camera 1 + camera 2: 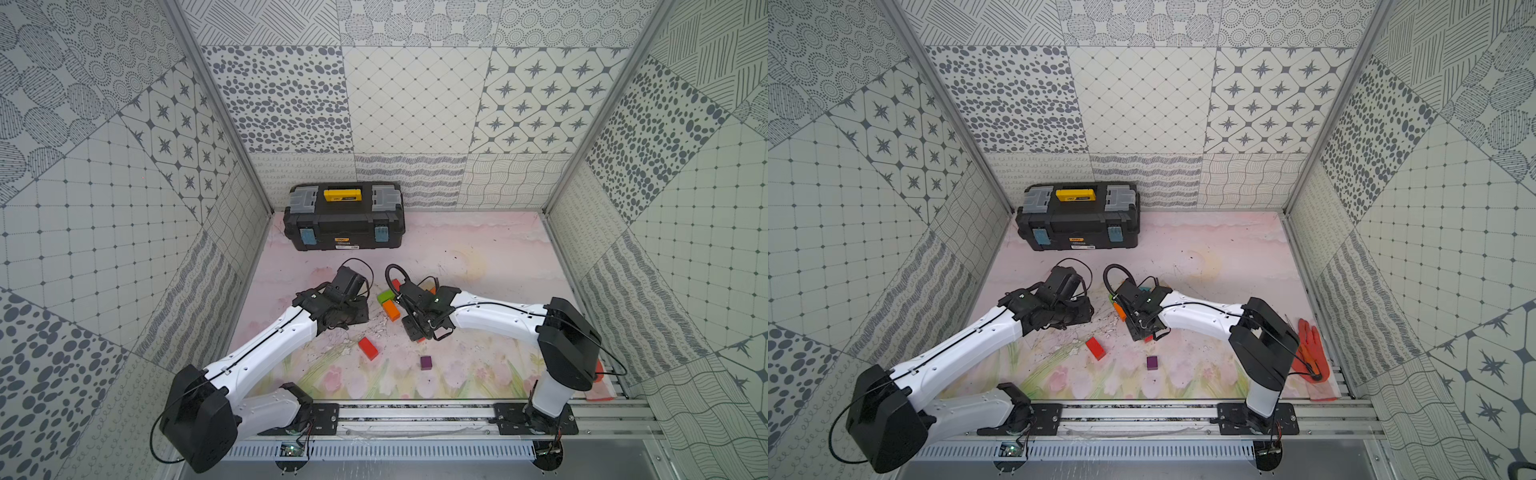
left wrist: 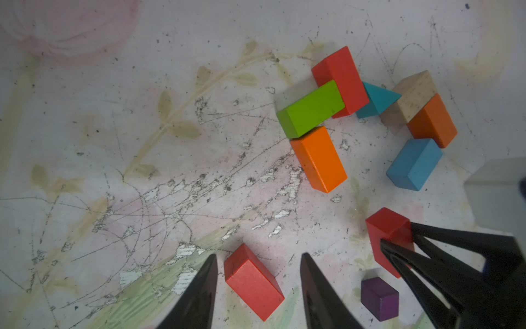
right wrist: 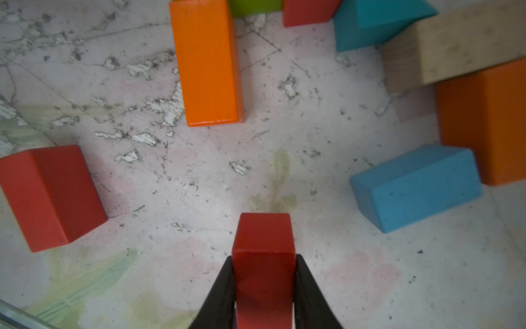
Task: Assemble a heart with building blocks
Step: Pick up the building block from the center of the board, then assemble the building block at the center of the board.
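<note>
Part of the heart lies on the mat in the left wrist view: a red brick (image 2: 341, 79), green brick (image 2: 311, 108), orange brick (image 2: 320, 158), teal triangle (image 2: 375, 99), plain-wood brick (image 2: 412, 99), second orange brick (image 2: 432, 122) and blue brick (image 2: 415, 163). My right gripper (image 3: 263, 260) is shut on another red brick (image 3: 263, 236), low over the mat below the blue brick (image 3: 418, 188). A loose red brick (image 2: 253, 280) shows untouched between the fingers of my open left gripper (image 2: 259, 255). The purple cube (image 2: 380, 299) sits apart nearby. In a top view the loose red brick (image 1: 368, 347) and purple cube (image 1: 425, 362) lie nearest the front.
A black toolbox (image 1: 344, 216) with a yellow handle stands against the back wall. An orange-red glove-like piece (image 1: 1310, 351) lies at the right edge by the right arm's base. Patterned walls close three sides; a metal rail (image 1: 415, 415) runs along the front.
</note>
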Robot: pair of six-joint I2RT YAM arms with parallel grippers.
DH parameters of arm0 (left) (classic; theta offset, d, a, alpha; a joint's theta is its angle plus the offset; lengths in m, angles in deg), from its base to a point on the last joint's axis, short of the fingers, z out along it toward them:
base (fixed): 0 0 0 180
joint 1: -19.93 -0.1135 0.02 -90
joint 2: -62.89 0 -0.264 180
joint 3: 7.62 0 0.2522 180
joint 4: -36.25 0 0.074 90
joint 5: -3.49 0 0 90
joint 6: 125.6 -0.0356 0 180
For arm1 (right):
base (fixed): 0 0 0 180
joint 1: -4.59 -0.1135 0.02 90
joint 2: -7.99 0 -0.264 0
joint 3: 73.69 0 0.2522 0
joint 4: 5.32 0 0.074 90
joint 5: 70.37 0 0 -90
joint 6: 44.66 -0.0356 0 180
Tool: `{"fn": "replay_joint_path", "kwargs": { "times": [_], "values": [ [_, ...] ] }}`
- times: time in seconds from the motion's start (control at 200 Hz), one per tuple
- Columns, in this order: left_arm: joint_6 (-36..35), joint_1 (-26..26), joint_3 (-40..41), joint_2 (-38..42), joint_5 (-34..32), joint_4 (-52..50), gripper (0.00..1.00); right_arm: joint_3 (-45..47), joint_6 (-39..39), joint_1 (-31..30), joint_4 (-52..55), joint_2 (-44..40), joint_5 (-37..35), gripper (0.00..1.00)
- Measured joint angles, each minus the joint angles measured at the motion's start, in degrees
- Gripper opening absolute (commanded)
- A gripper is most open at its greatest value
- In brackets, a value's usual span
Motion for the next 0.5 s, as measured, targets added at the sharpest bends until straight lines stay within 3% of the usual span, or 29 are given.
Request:
{"fn": "replay_joint_path", "kwargs": {
  "times": [0.06, 0.15, 0.39, 0.5],
  "values": [
    [0.46, -0.87, 0.90, 0.72, 0.33, 0.00, 0.47, -0.44, 0.50, -0.07, -0.74, 1.75, 0.33, 0.60],
    [1.14, -1.92, 1.90, 1.29, 0.63, 0.02, 0.47, -0.50, 1.75, -0.07, -1.05, 2.86, 0.52, 0.64],
    [2.10, -3.34, 3.23, 1.09, 2.05, 0.33, 0.47, 1.25, 2.51, -0.02, -2.56, 2.14, 1.33, 0.50],
    [2.34, -3.63, 3.28, 0.66, 2.58, 0.63, 0.47, 2.21, 2.69, -0.02, -2.67, 1.57, 1.79, 0.47]
  ]
}}
